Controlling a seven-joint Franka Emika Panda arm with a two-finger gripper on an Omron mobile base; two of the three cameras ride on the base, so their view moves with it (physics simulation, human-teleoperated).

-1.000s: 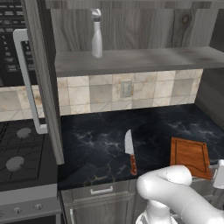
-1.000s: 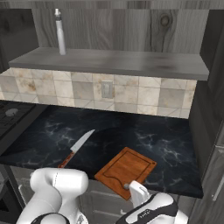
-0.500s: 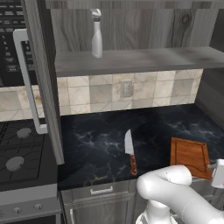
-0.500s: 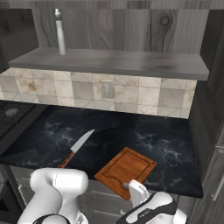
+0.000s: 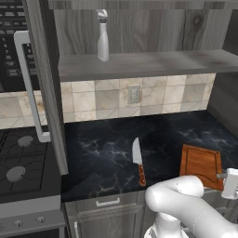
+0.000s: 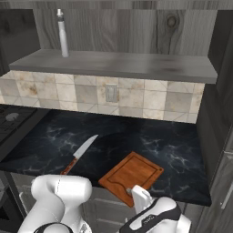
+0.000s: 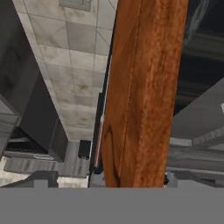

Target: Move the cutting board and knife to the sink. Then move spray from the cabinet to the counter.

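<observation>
Stove burners [image 5: 18, 158] sit at the far left, next to the open cabinet door with its long white bar handle [image 5: 29, 86]. Inside the cabinet [image 5: 139, 65], the spray [image 5: 102, 36] stands upright on the shelf, toward its left end. Below, tiled backsplash with a wall outlet [image 5: 134, 94] runs behind the counter [image 5: 102, 153]. On the black marble surface the knife [image 5: 137, 160] lies flat, blade pointing toward the wall, handle toward the front edge. Well to its right, the cutting board [image 6: 132, 175] rests flat near the counter's front edge. The gripper [image 7: 105, 179] sits at that board's near edge with jaws spread wide, the board's brown wood between the finger tips; whether they touch it cannot be told.
</observation>
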